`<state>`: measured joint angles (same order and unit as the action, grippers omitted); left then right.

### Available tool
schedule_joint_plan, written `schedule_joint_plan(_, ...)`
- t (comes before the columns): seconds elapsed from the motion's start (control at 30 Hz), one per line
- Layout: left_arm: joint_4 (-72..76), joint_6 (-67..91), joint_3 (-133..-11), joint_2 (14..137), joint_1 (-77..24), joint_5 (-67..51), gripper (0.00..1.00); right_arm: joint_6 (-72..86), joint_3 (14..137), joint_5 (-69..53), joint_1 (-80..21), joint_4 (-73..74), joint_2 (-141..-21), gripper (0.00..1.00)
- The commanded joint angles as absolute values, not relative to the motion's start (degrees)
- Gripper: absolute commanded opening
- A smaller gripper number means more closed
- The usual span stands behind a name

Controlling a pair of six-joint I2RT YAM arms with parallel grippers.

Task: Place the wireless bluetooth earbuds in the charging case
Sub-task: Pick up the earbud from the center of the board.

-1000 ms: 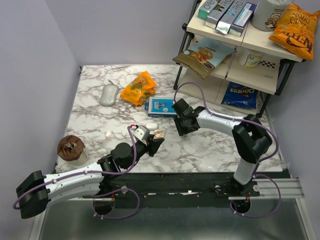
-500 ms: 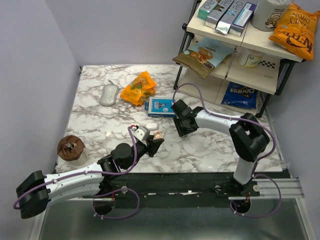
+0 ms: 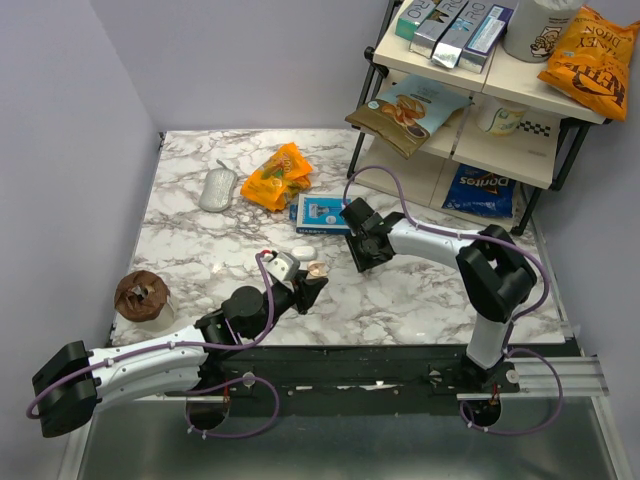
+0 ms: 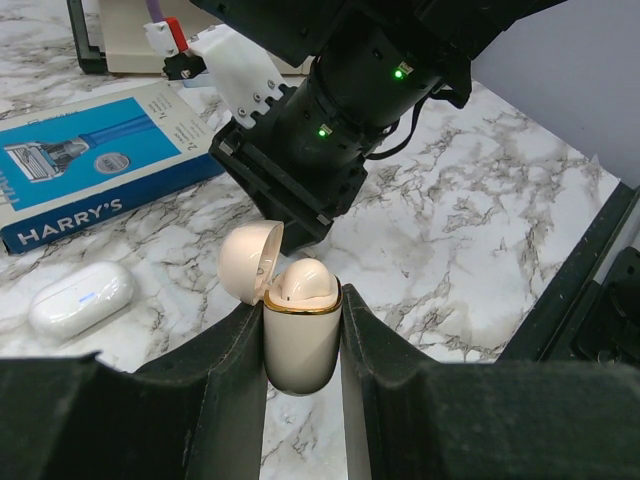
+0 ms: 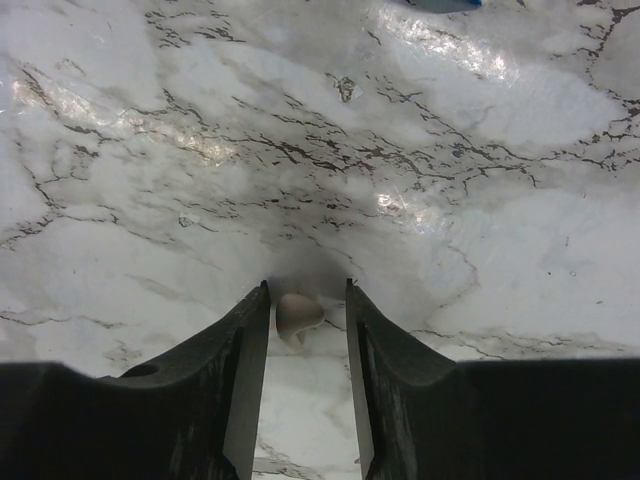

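Two hazards: an off-centre pinch could flick the tiny rounded cream-beige plastic earbud (image 5: 298,314) across the glossy marble tabletop (image 5: 420,150), or tilt it in the grasp and spoil insertion. It lies on the marble between the narrowly parted fingers of the right gripper (image 5: 306,290), seemingly touching neither. The left gripper (image 4: 303,312) clamps the cream gold-rimmed charging case (image 4: 300,352) upright, lid open, a second earbud (image 4: 304,283) seated.

Marble-patterned table (image 3: 200,250) against pale lilac walls (image 3: 250,60); shelf rack (image 3: 420,178) (snacks aboard) at right

Top view: right end effector (image 3: 358,258) hides earbud (image 5: 297,313); left wrist view crops blue box (image 4: 90,170).
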<state>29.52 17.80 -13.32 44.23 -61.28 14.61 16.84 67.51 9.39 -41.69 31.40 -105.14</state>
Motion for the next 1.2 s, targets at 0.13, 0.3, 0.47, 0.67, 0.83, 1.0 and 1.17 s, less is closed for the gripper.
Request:
schedule_joint_plan(0.13, 30.6, 17.5, -12.7, 43.3, -61.6, 15.9, 0.0, 17.1, 66.4, 7.6, -42.2, 30.2, -106.6, 0.31)
schedule_joint_plan(0.3, 30.7, 17.6, -12.8, 43.5, -61.6, 15.9, 0.0, 17.8, 65.1, 7.9, -42.1, 29.4, -105.6, 0.21)
schedule_joint_plan(0.47, 30.5, 17.5, -13.1, 43.5, -61.7, 16.0, 0.0, 19.1, 63.3, 9.3, -42.2, 27.9, -100.2, 0.12)
schedule_joint_plan(0.67, 31.1, 17.2, -13.0, 42.7, -61.6, 17.1, 0.0, 22.5, 60.9, 10.5, -42.2, 24.2, -91.0, 0.04)
schedule_joint_plan(0.83, 36.6, 15.6, -12.1, 43.2, -61.5, 18.8, 0.0, 25.3, 58.2, 10.5, -42.0, 18.7, -80.5, 0.01)
schedule_joint_plan(1.0, 45.6, 13.5, -11.0, 44.9, -59.6, 16.2, 0.0, 25.0, 56.7, 8.7, -42.1, 15.0, -70.8, 0.01)
schedule_joint_plan(1.17, 57.0, 16.9, -11.1, 50.6, -49.3, 2.5, 0.0, 21.5, 53.4, 3.6, -42.1, 8.4, -59.8, 0.01)
